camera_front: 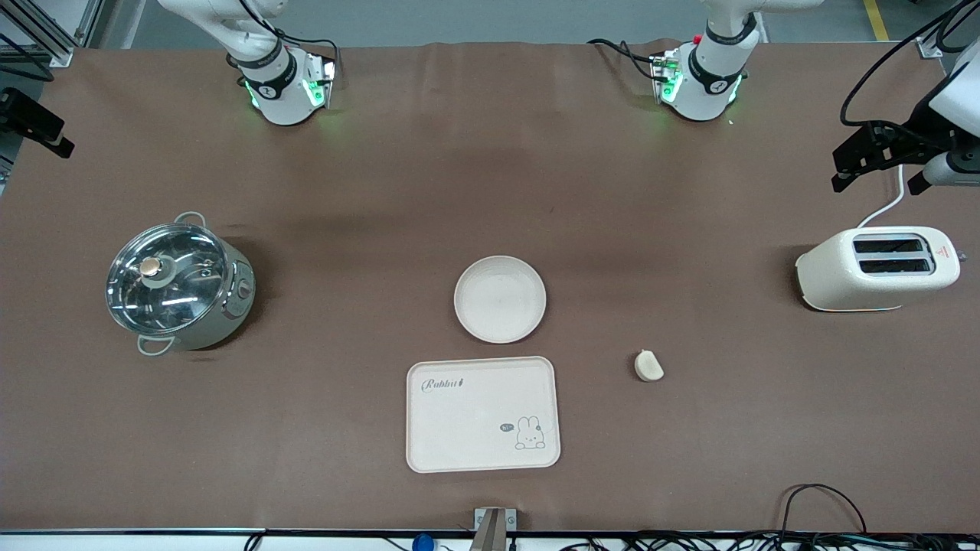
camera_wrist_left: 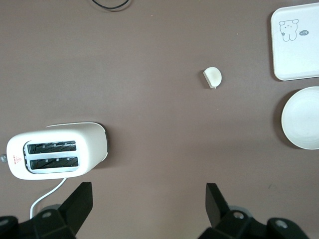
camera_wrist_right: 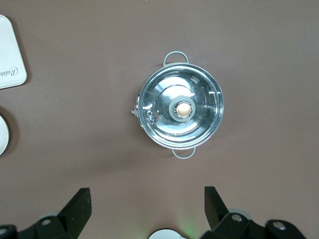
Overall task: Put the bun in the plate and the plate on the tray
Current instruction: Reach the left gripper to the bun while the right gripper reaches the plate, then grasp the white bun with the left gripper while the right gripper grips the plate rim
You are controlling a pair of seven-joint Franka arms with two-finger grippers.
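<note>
Front view: on the brown table [camera_front: 490,168] a lidded steel pot [camera_front: 178,285] sits toward the right arm's end and a cream two-slot toaster [camera_front: 877,267] toward the left arm's end. The small pale cream oblong bun [camera_front: 648,365] lies bare, apart from the round cream-white plate [camera_front: 500,298] and the cream rectangular rabbit-print tray [camera_front: 481,414] – nothing between them

Left wrist view: left gripper [camera_wrist_left: 148,200] spread wide, holding nothing, above bare table beside the toaster

Right wrist view: right gripper [camera_wrist_right: 147,203] likewise spread, near the pot
</note>
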